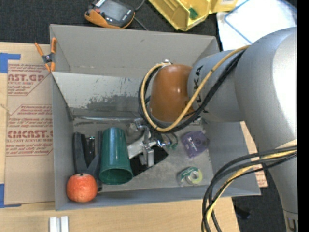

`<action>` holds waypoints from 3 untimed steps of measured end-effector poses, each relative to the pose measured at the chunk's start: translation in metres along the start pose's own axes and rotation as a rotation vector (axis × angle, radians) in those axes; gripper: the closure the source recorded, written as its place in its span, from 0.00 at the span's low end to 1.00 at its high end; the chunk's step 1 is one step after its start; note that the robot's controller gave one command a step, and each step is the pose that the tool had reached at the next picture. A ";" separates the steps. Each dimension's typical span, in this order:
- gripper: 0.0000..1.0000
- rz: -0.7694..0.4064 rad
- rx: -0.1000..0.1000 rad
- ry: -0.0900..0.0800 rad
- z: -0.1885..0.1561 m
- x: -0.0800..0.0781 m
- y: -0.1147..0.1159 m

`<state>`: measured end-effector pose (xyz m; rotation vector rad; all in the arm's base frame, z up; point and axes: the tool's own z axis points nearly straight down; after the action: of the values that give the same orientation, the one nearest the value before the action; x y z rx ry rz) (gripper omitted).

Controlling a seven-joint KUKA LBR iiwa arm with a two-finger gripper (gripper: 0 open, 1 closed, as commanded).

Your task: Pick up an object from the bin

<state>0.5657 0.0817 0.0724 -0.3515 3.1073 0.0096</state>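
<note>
My gripper (145,151) is low in the middle of the bin, just right of a dark green plastic cup (114,156) that lies on its side with its open mouth toward the front. A flat black thing (140,166) lies directly beneath the gripper and is partly hidden by it. A purple block (194,143) rests to the gripper's right. Near the front right lies a small roll of clear tape with a green core (192,176).
A black spring clamp lies along the left wall beside the cup, and a red-orange apple (82,187) sits in the front left corner. The arm with its orange cover and cables spans the bin's right and rear parts.
</note>
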 end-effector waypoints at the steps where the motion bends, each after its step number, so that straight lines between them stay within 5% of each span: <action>1: 1.00 -0.149 -0.001 -0.005 0.001 -0.016 -0.009; 2: 1.00 -0.149 -0.001 -0.005 0.001 -0.016 -0.009; 3: 1.00 -0.157 -0.001 0.001 -0.098 -0.001 -0.016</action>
<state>0.5689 0.0650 0.1701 -0.5935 3.0709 0.0092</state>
